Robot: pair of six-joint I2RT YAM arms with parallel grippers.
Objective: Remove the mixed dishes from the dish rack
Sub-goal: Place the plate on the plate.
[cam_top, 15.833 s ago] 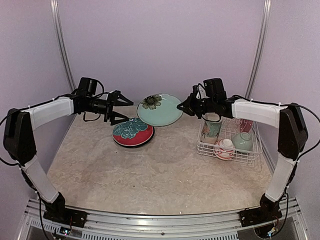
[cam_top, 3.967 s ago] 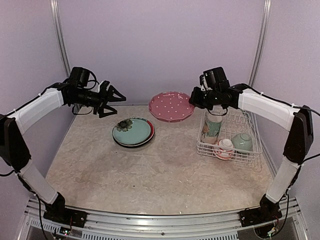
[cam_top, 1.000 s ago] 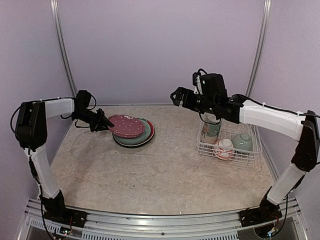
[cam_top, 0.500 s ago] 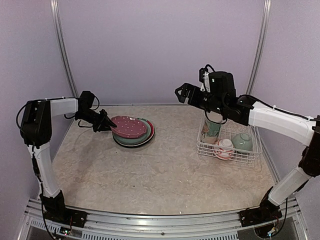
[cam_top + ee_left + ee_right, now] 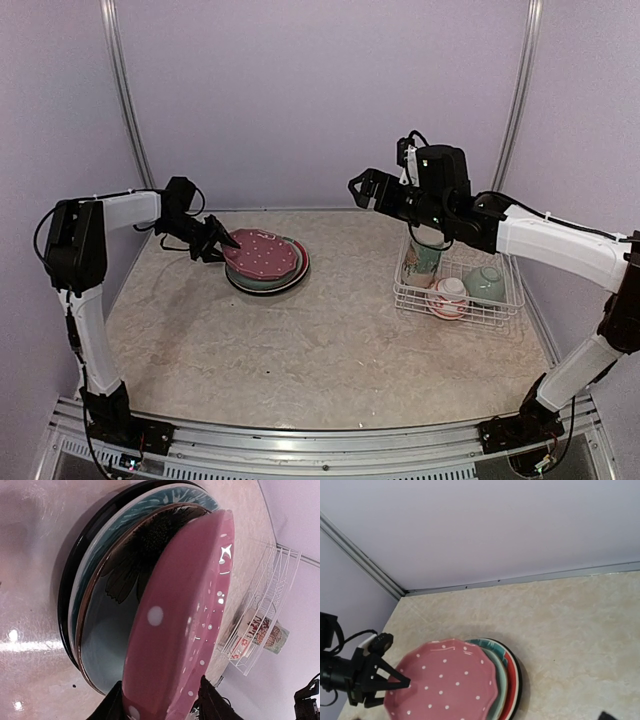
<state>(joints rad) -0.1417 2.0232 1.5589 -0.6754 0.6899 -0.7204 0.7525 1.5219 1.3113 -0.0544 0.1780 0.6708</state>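
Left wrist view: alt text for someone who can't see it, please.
The left end effector is opening at the near rim of a pink dotted plate, which is tilted over a light teal flower plate stacked on a black-rimmed plate. Behind, a dish rack holds a patterned mug.

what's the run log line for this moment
left gripper: opening at pink plate, tilted over plate stack | right gripper: open, raised, empty | dish rack: mug, mint bowl, white-pink bowl inside
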